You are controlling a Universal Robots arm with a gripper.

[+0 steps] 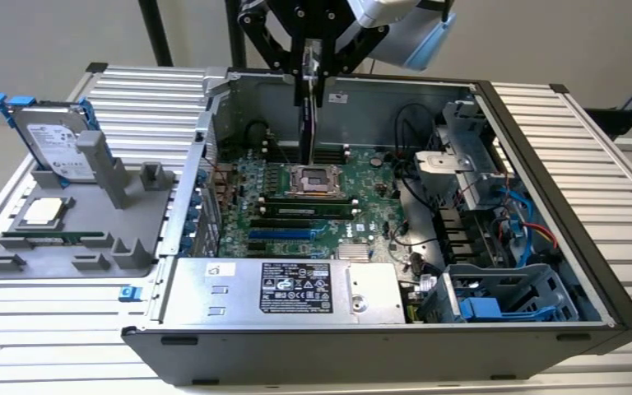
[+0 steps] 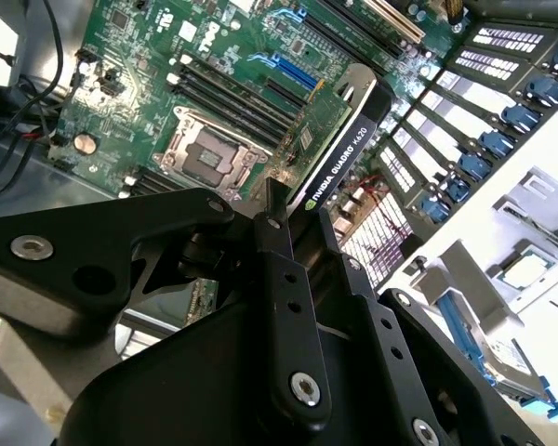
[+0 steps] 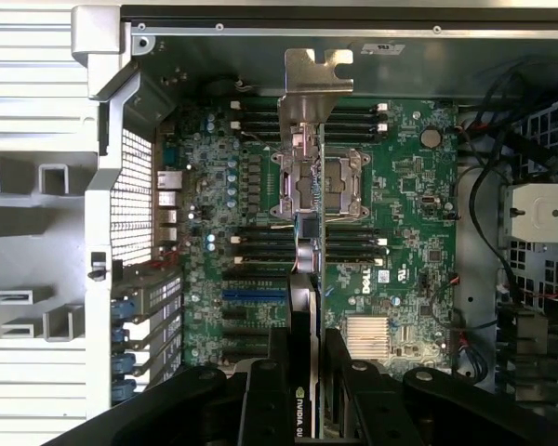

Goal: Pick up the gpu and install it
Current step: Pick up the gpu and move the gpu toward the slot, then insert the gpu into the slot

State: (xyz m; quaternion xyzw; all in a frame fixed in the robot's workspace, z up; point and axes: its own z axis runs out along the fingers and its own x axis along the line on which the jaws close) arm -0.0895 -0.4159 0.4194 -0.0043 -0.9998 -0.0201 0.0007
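Above open computer case [image 1: 349, 355], tool [image 1: 313, 72] clamping gpu [image 1: 309, 123], motherboard [image 1: 388, 220] inside case

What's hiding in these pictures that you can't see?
- Exterior view: the gpu hangs edge-on, hiding its faces; the top edge cuts off the arm above the gripper.
- First wrist view: the gpu covers part of the processor socket.
- Second wrist view: the gripper's black links hide the gpu's held end.
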